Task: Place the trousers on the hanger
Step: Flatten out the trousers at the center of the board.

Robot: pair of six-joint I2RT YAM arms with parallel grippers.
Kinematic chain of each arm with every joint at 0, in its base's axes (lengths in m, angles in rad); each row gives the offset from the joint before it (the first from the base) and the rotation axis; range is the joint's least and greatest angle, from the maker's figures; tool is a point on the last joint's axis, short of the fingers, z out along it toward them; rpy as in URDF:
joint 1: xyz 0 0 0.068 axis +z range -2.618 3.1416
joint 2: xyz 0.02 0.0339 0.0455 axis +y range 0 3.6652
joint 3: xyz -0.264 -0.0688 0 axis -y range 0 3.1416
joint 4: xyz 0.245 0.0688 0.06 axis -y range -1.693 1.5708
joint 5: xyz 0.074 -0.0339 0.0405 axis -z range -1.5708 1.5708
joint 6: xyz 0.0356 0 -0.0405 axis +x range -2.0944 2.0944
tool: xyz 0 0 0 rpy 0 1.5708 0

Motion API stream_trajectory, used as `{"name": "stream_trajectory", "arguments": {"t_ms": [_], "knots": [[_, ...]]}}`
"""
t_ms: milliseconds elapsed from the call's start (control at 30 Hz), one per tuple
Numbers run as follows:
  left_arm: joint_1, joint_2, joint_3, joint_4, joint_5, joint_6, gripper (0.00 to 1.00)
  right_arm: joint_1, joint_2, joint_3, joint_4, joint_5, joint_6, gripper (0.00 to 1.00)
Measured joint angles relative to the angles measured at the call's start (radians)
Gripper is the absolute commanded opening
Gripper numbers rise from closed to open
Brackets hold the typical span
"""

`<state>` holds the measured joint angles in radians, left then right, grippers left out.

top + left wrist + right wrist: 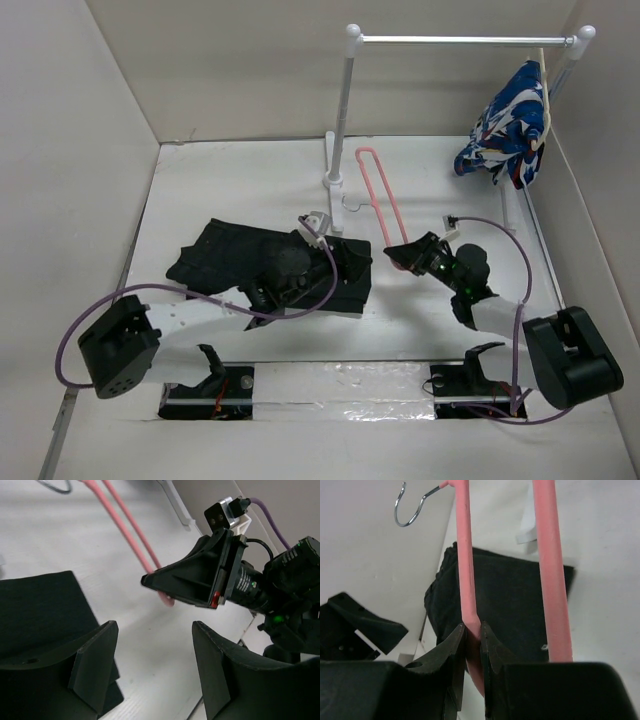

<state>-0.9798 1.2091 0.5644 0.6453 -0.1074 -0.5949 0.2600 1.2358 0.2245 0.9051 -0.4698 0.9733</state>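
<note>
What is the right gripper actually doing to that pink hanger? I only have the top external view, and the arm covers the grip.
Observer: The right wrist view shows the right gripper shut on one bar of the hanger, near the bend at its end.
Operator: Both bars?
Observer: No, the second bar passes outside the grip, unheld.
Operator: And the left one?
Observer: The left wrist view shows the left gripper open, with only bare table in its gap. The trousers lie off to one side.
</note>
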Motion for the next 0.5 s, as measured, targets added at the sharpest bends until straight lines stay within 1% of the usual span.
{"name": "stream_trajectory", "arguments": {"t_ms": [100, 233, 367, 500], "knots": [[-0.038, 0.087, 0.054, 0.026, -0.020, -0.023, 0.59, 0.057, -0.072, -0.027, -0.012, 0.043, -0.008, 0.00], [-0.049, 0.171, 0.081, 0.059, -0.053, -0.060, 0.59, 0.119, -0.157, -0.034, -0.060, 0.111, -0.024, 0.00], [-0.049, 0.227, 0.087, 0.077, -0.093, -0.089, 0.57, 0.182, -0.203, -0.042, -0.087, 0.162, -0.029, 0.00], [-0.062, 0.259, 0.092, 0.113, -0.145, -0.117, 0.55, 0.248, -0.209, -0.044, -0.119, 0.217, -0.035, 0.00]]}}
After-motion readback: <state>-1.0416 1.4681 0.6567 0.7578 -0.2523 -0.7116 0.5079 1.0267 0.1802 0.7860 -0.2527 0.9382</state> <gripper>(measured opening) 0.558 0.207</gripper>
